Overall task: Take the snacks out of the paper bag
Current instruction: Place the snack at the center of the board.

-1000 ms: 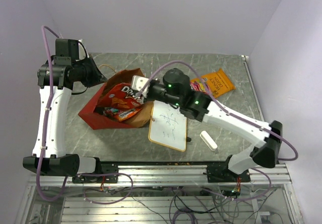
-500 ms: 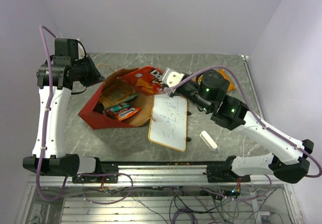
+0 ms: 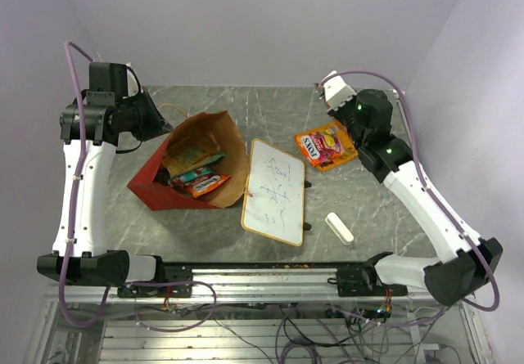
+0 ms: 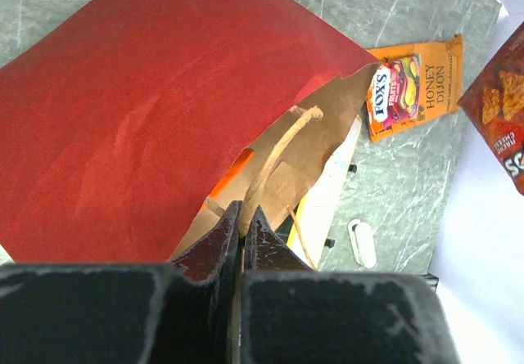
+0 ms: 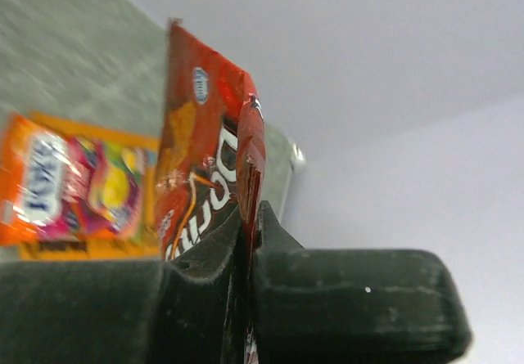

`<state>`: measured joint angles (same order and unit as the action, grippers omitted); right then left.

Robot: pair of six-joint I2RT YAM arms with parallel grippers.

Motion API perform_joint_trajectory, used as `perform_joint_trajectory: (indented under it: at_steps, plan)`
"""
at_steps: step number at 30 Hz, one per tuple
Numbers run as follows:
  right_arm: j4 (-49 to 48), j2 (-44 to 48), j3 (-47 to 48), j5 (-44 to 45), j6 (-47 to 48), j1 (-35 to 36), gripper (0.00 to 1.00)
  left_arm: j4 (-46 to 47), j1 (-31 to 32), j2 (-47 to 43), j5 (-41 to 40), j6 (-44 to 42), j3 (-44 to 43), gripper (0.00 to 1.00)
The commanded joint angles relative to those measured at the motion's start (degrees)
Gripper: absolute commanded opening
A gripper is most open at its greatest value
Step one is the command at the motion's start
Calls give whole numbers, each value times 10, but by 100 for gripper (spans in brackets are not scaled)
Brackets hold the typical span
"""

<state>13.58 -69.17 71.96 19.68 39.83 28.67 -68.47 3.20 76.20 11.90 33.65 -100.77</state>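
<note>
The red paper bag (image 3: 151, 180) lies open on its side, its brown inside showing; it also shows in the left wrist view (image 4: 147, 110). Teal and orange snacks (image 3: 199, 181) lie inside. My left gripper (image 3: 160, 123) (image 4: 243, 213) is shut on the bag's string handle (image 4: 274, 155) at the rim. My right gripper (image 3: 334, 94) (image 5: 250, 210) is shut on a red Doritos bag (image 5: 201, 180), held in the air at the far right; the bag shows in the left wrist view (image 4: 501, 114). An orange Fox's packet (image 3: 326, 146) (image 5: 65, 186) lies on the table below it.
A wood-framed whiteboard (image 3: 275, 190) lies right of the bag, a white eraser (image 3: 339, 227) beside it near the front. The table's far right corner (image 3: 399, 94) and the walls are close to my right wrist.
My right gripper lifted the Doritos bag out of the paper bag and carried it right, to above the far right of the table. The left arm stayed still.
</note>
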Motion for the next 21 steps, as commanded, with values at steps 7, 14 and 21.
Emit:
perform_joint_trajectory:
  at_steps: [7,14,21]
  plan:
    - [-22,-68,-35,47,37,-204,0,3,0,-2,52,-15,5,7]
    - [-54,-141,-36,65,73,-242,0,8,0,-10,65,-13,18,7]
    - [-32,-192,8,65,101,-245,0,5,1,-9,62,-19,16,7]
